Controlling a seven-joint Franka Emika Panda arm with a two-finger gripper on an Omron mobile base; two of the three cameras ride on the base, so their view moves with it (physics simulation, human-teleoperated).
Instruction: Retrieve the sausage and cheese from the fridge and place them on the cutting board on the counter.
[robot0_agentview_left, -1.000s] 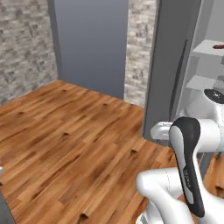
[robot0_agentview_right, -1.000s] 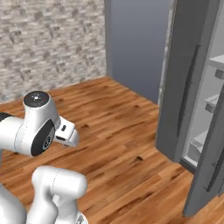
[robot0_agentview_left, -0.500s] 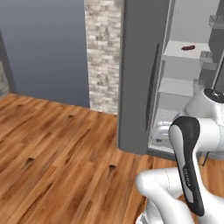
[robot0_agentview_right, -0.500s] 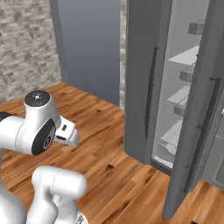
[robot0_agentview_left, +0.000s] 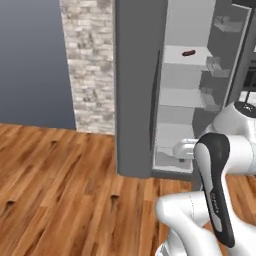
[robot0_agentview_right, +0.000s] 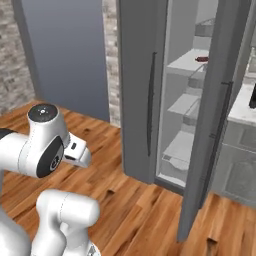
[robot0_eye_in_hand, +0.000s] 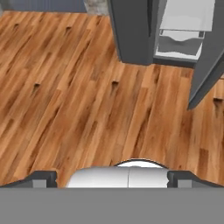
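A home kitchen: a tall dark grey fridge (robot0_agentview_right: 137, 90) stands open, showing light grey shelves (robot0_agentview_left: 180, 97) with a sausage (robot0_agentview_left: 188, 52) on one. Beside it are a stone-tiled wall (robot0_agentview_left: 90, 65), a wood plank floor (robot0_eye_in_hand: 78, 96), and a marble table (robot0_agentview_right: 245, 112) over grey drawers.

The fridge (robot0_agentview_left: 135, 90) is seen in dark grey, with light grey shelves (robot0_agentview_left: 182, 97) inside. A dark red-brown sausage (robot0_agentview_left: 188, 52) is seen at 1 o'clock. The floor (robot0_agentview_left: 55, 190) is patterned in orange-brown wood planks with dark knots. The wall (robot0_agentview_left: 90, 65) at 11 o'clock is mottled grey-beige stone, beside a plain blue-grey panel (robot0_agentview_left: 30, 60).
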